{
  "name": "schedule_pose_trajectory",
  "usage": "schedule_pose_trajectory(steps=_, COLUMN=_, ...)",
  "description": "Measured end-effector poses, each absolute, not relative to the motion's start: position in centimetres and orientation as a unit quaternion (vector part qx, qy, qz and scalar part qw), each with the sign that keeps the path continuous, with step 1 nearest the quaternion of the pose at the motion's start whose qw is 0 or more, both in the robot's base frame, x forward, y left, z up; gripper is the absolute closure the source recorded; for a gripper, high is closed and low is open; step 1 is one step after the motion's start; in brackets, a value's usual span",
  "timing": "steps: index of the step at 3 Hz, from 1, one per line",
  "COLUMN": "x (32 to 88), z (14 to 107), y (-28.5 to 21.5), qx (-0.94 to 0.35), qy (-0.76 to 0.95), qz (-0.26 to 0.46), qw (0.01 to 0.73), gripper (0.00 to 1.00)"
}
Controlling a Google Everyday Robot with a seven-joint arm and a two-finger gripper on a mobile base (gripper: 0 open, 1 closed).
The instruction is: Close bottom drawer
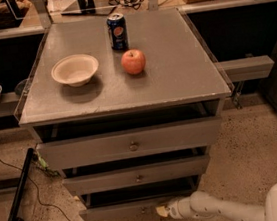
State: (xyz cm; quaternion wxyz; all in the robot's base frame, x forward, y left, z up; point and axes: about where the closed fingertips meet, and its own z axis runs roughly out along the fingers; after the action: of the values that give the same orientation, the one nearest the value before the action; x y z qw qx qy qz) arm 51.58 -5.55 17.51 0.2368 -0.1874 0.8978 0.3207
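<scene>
Bottom drawer [115, 211], partly open at the foot of the cabinet [195, 83].
The middle drawer [136, 175] and top drawer [93, 149] above it also stand out. A bowl [75, 69], apple [133, 61] and can [117, 31] rest on top. The gripper [163, 210] sits low at the bottom drawer's front, right of its knob [143, 210]; its opening cannot be told.

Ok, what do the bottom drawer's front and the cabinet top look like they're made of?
The bottom drawer front looks like grey-brown painted or stained wood with a matte finish: flat, dull, no glare. The cabinet top looks similar, with light scuffs near its front edge; it could be laminate. The gripper is at the drawer front, just right of its knob.
</scene>
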Motion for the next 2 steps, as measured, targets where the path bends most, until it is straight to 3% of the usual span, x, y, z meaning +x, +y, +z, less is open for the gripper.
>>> schedule_pose_trajectory(steps=2, x=52.78, z=16.61, y=-4.95, qx=-0.166, qy=0.903, qz=0.308, qw=0.250, gripper=1.00)
